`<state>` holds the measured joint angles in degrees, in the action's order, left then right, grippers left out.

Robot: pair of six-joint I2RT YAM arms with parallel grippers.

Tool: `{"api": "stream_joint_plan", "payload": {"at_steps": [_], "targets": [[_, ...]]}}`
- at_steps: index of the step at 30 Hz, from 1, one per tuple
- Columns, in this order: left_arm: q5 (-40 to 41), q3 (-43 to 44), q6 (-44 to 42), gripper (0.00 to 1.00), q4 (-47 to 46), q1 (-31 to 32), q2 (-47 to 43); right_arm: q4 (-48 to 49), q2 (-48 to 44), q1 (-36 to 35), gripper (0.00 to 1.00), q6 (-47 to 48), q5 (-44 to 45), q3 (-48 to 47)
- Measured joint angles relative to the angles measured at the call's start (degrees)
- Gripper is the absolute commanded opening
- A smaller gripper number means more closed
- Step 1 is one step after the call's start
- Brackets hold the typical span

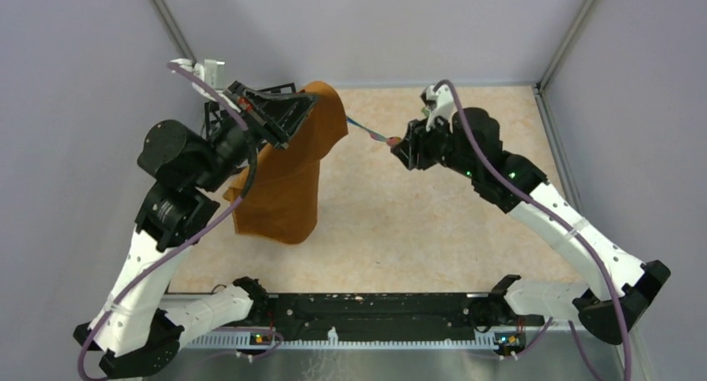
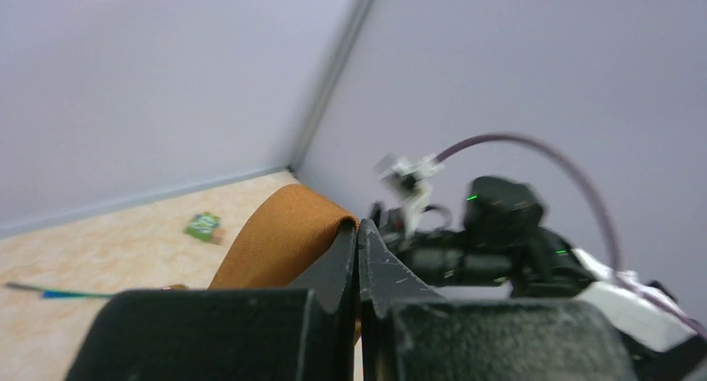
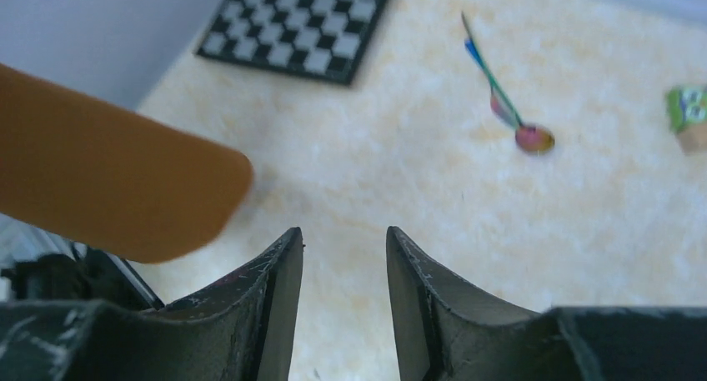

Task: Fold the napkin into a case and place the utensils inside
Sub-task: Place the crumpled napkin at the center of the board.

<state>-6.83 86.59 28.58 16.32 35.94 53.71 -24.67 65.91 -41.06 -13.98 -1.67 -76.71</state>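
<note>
From above, your left gripper (image 1: pixel 279 118) has the napkin (image 1: pixel 288 185) pinched at its top edge. The cloth hangs in a long creased drape toward the table (image 1: pixel 433 223), and I cannot tell whether its lower hem touches. Your right gripper (image 1: pixel 398 147) sits right of the napkin, over the utensils (image 1: pixel 363 129), which show between it and the cloth.

On the left wrist view, the black fingers (image 2: pixel 333 268) are pressed together with a fold of napkin (image 2: pixel 283 235) clamped between them. A green block (image 2: pixel 203 225) lies beyond the napkin.

On the right wrist view, the right gripper (image 3: pixel 340 231) stands narrowly parted and holds nothing. The napkin (image 3: pixel 108 181) fills the left side. Right of it lie the utensils (image 3: pixel 492 81), ending in the spoon (image 3: pixel 534 137), with a chessboard (image 3: pixel 300 22) beyond.

No case looks formed yet. I'd judge that you should:
- Keep the pinch firm, since satin slips.
- Lower the cloth flat, well apart from the utensils.
- Use the free gripper to pin a corner before folding.

The tabletop is pale marbled beige, and the walls (image 1: pixel 83 64) are plain lavender-grey.
</note>
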Motion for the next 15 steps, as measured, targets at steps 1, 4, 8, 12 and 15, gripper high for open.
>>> {"api": "stream_joint_plan", "payload": {"at_steps": [1, 4, 8, 12, 15], "targets": [[-0.85, 0.96, 0.13, 0.00, -0.50, 0.00, 1.11, -0.63, -0.04, 0.24, 0.42, -0.15, 0.04, 2.25], [-6.51, 1.86, 3.41, 0.00, -3.87, 0.02, 5.97, -3.17, -0.13, 1.79, 0.43, -0.87, 0.63, 7.34], [-10.40, -3.96, 8.61, 0.20, -10.69, 3.85, 13.38, -6.95, -1.68, 10.16, 0.44, -3.32, 3.72, 11.41], [-10.78, -9.14, 9.88, 0.81, -10.25, 11.08, 27.21, -7.78, -7.23, 23.41, 0.46, -5.11, 6.16, 16.76], [-11.80, -9.31, 8.96, 0.98, -4.39, 13.86, 39.43, -8.02, -9.68, 27.91, 0.55, -5.20, 6.03, 20.13]]}}
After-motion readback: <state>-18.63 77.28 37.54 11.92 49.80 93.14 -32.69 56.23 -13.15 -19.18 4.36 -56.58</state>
